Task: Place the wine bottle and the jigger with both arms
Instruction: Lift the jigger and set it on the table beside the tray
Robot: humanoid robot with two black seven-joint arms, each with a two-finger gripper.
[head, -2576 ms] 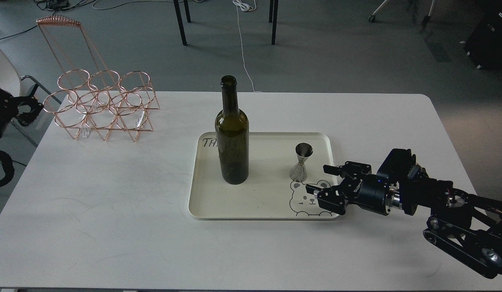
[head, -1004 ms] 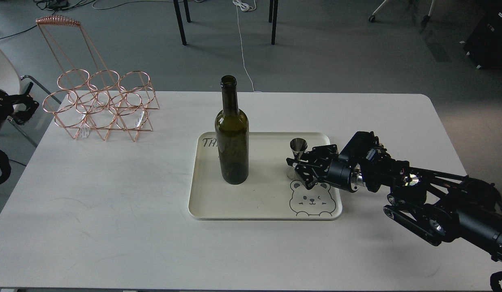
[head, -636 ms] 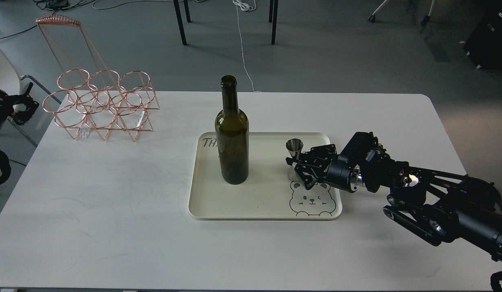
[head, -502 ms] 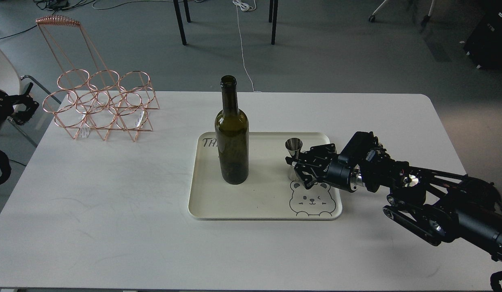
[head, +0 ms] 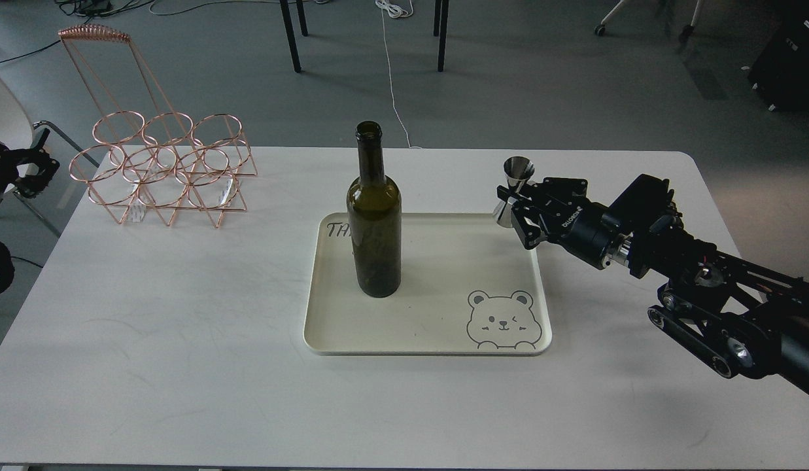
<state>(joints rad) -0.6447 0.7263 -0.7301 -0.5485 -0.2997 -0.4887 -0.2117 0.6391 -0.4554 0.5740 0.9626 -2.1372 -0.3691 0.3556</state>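
Above tray's far-right corner – jigger now lifted, right gripper clamped

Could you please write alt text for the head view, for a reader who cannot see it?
The right end effector holds the jigger upright above the far right corner of a cream tray. The wine bottle stands on the tray's left half, on a white table with a copper wire rack at far left.
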